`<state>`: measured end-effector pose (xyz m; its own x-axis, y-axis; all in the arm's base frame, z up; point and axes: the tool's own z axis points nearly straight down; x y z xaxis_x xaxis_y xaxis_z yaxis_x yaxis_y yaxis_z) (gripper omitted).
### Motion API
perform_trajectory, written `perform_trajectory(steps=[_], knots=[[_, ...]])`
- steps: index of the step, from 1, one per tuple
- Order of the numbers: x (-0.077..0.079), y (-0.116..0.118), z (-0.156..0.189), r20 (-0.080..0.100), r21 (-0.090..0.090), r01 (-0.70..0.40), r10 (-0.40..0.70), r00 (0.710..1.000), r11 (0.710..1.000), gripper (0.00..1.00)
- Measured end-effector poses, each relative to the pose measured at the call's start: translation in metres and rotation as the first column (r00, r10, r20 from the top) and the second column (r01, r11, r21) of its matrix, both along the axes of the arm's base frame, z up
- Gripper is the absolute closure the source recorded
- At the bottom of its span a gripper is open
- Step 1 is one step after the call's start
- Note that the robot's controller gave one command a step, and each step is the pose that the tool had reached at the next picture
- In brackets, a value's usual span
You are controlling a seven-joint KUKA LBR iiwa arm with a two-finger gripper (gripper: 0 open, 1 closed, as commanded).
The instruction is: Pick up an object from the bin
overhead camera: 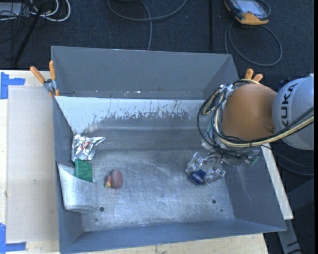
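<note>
Claw, open or closed you cannot tell, over small blue block at right of bin: likely light, rigid; pinch across its sides.

Inside the bin, the middle of the floor is lying bare, giving wide passage from the back wall to the front wall. Along the left wall a crumpled foil wrapper, a green packet and a grey sheet are crowding together. A reddish-brown lump is sitting just beside them. At the right, the hand is occupying the floor near the right wall, with a small blue thing lying against it.
</note>
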<state>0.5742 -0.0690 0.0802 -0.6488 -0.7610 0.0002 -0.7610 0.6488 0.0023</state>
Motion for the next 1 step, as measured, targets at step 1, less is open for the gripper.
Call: perform_trajectory(steps=[1], knots=[[0.0074,-0.0221,0.1435,0.011,-0.002,0.028,-0.028,1.0,1.0,1.0]])
